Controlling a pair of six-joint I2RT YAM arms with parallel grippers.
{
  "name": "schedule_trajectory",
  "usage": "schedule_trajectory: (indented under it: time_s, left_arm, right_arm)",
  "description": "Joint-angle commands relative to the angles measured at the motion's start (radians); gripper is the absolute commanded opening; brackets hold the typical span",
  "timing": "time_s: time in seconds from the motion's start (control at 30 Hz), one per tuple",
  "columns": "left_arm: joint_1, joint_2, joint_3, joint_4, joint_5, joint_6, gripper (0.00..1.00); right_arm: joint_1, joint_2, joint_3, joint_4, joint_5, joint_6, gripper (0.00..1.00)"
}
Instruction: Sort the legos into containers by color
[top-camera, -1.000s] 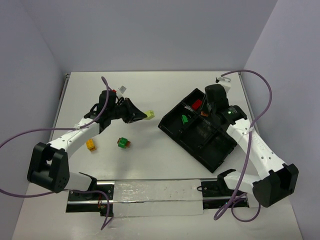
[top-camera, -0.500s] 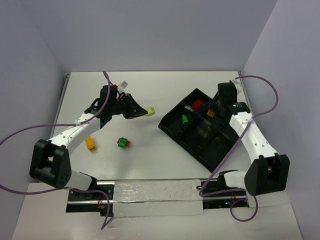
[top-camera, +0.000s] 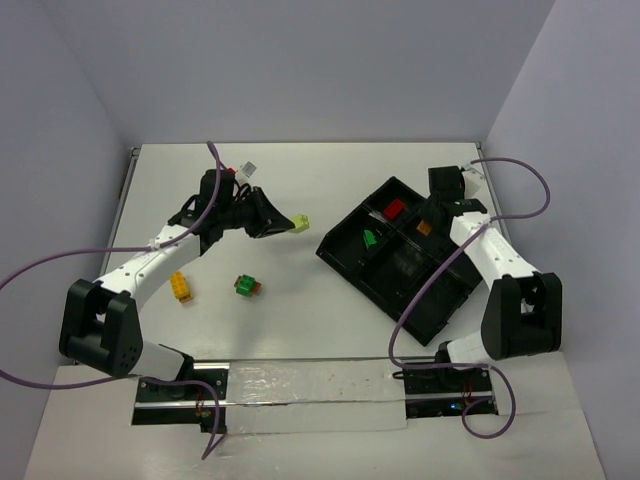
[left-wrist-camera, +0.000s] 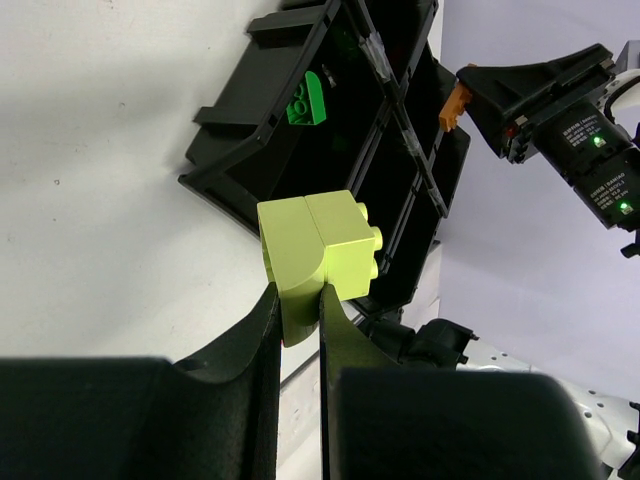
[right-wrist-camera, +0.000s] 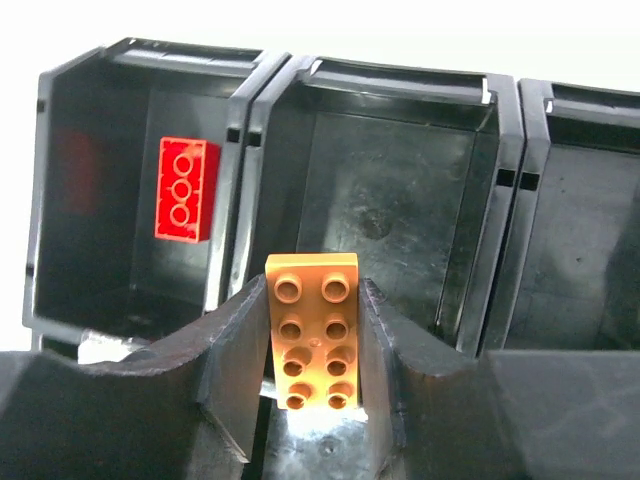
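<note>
While a yellow lego (top-camera: 181, 287) and a green-orange pair (top-camera: 245, 286) lie nearest, the left gripper (top-camera: 283, 227) clamps a pale yellow-green lego (left-wrist-camera: 320, 250) left of the tray (top-camera: 440, 300). Farther back, the right gripper (top-camera: 430, 215) pinches an orange lego (right-wrist-camera: 312, 340) above the tray, near a red lego (right-wrist-camera: 181, 189).

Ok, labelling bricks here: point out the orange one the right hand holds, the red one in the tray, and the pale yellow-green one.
Orange studded plastic brick (right-wrist-camera: 313, 338): right wrist view, studded top.
Red studded plastic brick (right-wrist-camera: 182, 188): right wrist view, middle stud.
Pale yellow-green plastic brick (left-wrist-camera: 345, 255): left wrist view, smooth face.
</note>
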Motion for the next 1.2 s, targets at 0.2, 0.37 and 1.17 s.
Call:
schedule_trajectory:
  time_s: [0.2, 0.37, 1.17]
  left_arm:
    - [0.005, -0.060, -0.010, 0.040, -0.020, -0.024, 0.00]
    - [0.005, -0.038, 0.023, 0.025, -0.024, -0.007, 0.00]
    - [0.002, -0.064, 0.015, 0.042, -0.016, -0.020, 0.00]
  right_arm:
    - [-0.011, -0.024, -0.003, 0.053, 0.049, 0.010, 0.78]
    - [0.004, -0.133, 0.017, 0.045, -0.093, -0.064, 0.75]
    - [0.517, 0.123, 0.350, 0.096, -0.719, -0.167, 0.74]
